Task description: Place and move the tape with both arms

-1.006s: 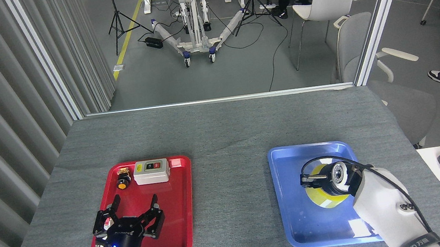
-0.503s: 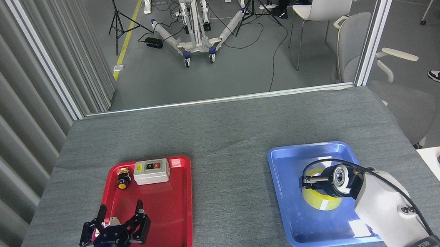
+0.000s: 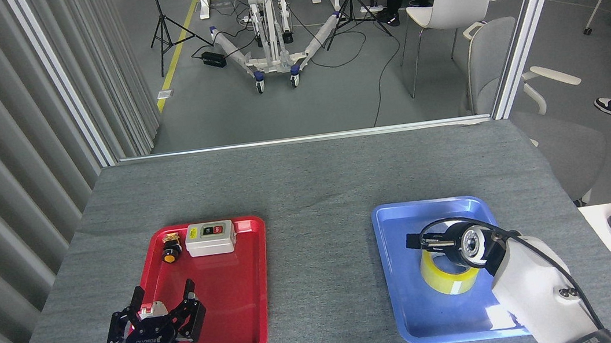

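Tabletop [image 3: 307,183]: grey, two trays.
Tape [image 3: 448,276]: in blue tray [image 3: 400,276].
Right tool [image 3: 425,241]: over roll; grip state I cannot tell.
Left tool [image 3: 154,318]: released, over red tray [image 3: 239,296].
Risk: roll slipping if caught off-centre.

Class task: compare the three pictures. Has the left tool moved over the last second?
Yes. The left tool has pulled back toward the robot and leftward, toward the red tray's near-left corner.

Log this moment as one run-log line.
left tool: open, over red tray | right tool: at tape, grip unclear | tape: in blue tray
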